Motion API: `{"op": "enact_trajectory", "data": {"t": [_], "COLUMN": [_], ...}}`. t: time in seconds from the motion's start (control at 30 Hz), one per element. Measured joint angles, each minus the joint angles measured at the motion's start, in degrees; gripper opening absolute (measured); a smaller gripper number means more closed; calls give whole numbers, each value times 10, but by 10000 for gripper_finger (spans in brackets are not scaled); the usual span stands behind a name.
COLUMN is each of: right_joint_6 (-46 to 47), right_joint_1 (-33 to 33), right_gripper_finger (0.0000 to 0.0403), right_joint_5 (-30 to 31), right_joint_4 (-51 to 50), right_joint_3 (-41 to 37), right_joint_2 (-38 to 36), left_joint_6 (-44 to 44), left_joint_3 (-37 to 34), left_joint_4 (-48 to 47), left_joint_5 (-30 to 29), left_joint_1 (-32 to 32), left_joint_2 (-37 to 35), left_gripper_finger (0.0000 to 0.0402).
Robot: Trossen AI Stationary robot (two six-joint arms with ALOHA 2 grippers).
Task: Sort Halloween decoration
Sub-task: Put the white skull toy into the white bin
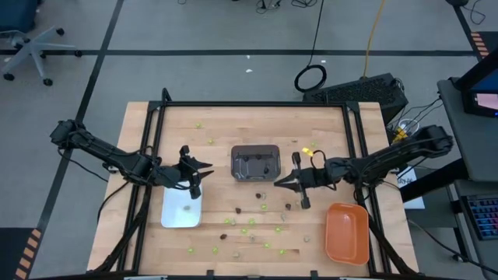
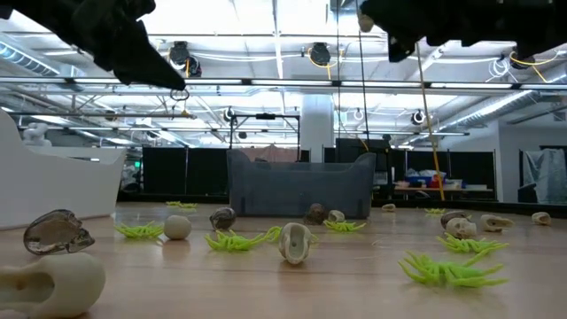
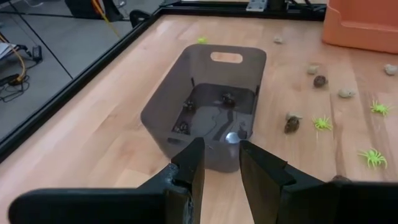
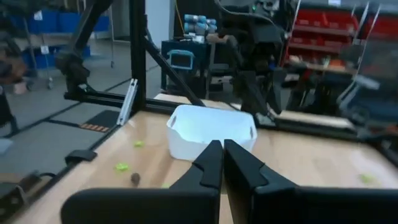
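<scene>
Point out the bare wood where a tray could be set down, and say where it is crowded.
Free: the strip of the wooden table left of the dark grey plastic tray, above the white rectangular tray. Crowded: below the grey tray, between the white and the orange rectangular tray, where the small green, dark and tan trinkets lie scattered.

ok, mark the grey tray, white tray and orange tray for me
grey tray [image 3: 163, 99], left wrist view, on its side wall.
white tray [image 1: 170, 215], high view, on its bare floor.
orange tray [image 1: 347, 233], high view, on its bare floor.
</scene>
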Motion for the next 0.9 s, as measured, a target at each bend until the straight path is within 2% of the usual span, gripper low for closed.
{"op": "enact_trajectory", "data": {"t": [0.27, 0.4, 0.57, 0.9], "right_joint_6": [-185, -239, -232, -82], "right_joint_1": [0, 0, 0, 0], "right_gripper_finger": [0, 0, 0, 0], "right_joint_5": [1, 0, 0, 1], "right_joint_4": [53, 65, 71, 100], "right_joint_3": [0, 0, 0, 0], "right_joint_2": [45, 56, 56, 56], "left_joint_6": [0, 1, 23, 103], "left_joint_3": [0, 0, 0, 0], "left_joint_4": [23, 36, 70, 161], "left_joint_5": [5, 5, 11, 37], "left_joint_1": [0, 0, 0, 0], "left_joint_2": [10, 30, 53, 79], "left_gripper_finger": [100, 100, 100, 100]}}
